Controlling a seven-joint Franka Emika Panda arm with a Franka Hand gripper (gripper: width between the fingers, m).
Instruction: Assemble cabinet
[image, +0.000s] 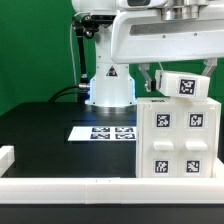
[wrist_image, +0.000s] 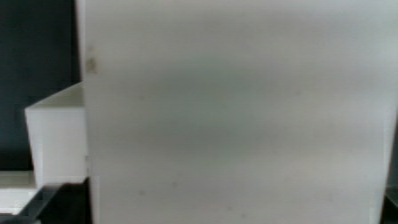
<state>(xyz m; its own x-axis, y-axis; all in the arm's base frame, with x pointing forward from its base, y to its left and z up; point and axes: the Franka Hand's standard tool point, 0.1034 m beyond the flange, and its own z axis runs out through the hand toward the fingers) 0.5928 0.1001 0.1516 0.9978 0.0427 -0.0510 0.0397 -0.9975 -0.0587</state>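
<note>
**A:** Rail first: white, running along the front edge of the tabletop, just in front of the body. Why put it there?

**B:** As a stop, I'd judge, so parts that get pushed can't slide off. The body stands upright right behind it, at the exterior view's right, with its tagged face turned to that camera so the tags can be read.

**A:** And the block?

**B:** It is on top of the body, tilted, with its own tag facing outward. The claw straddles it from above, one finger on either side.

**A:** Is the claw gripping it?

**B:** I cannot tell. The fingers look spread around the block, but no contact shows clearly. The tilt suggests it is either pinched or leaning on one edge.

**A:** Does the wrist camera help?

**B:** Hardly. A white face fills it, probably cabinet plastic, but too close to say whether it is block or body. A dark finger shows in one corner.

**A:** Why come in from above the body?

**B:** The block likely belongs to the body, so coming down from above keeps the fingers clear of the tagged face. A tilted piece could jam, so it wants squaring up first.

**A:** And the marker board?

**B:** It lies flat on the tabletop beside the body, toward the exterior view's left and not touching it. That keeps it out of the working space.
</note>
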